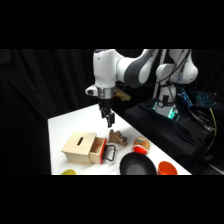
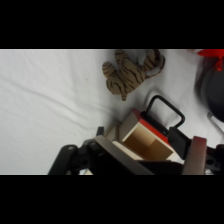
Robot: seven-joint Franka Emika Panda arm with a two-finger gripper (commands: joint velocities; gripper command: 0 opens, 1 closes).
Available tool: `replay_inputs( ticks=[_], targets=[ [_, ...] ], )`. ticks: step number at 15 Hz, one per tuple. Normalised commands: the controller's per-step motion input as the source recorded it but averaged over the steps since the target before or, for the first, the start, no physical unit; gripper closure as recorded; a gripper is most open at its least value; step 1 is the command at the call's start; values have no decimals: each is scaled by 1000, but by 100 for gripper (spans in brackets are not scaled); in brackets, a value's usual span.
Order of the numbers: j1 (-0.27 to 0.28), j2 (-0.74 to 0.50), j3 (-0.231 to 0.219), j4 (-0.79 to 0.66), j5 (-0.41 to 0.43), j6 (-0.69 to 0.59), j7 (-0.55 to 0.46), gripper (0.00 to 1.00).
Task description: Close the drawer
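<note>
The drawer (image 1: 98, 149) is pulled partway out of its wooden box (image 1: 80, 147) near the front of the bench (image 1: 65, 125), black handle (image 2: 165, 114) sticking out, and my end effector (image 1: 108, 119) hangs above and just behind it. The drawer is clearly open. The wrist view cuts the drawer off at the bottom, and the striped brown thing (image 2: 131, 71) beyond it is a stuffed tiger.

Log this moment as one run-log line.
drawer: pulled open, inside empty | gripper: above drawer, not touching | task: not done
</note>
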Motion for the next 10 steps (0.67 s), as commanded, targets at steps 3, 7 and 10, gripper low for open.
replay_inputs(
  ticks=[3, 7, 10],
  targets=[
    [121, 38, 65, 25, -21, -28, 283, 0],
    [61, 148, -15, 66, -31, 97, 275, 0],
    [50, 192, -70, 79, -10, 209, 260, 0]
  ],
)
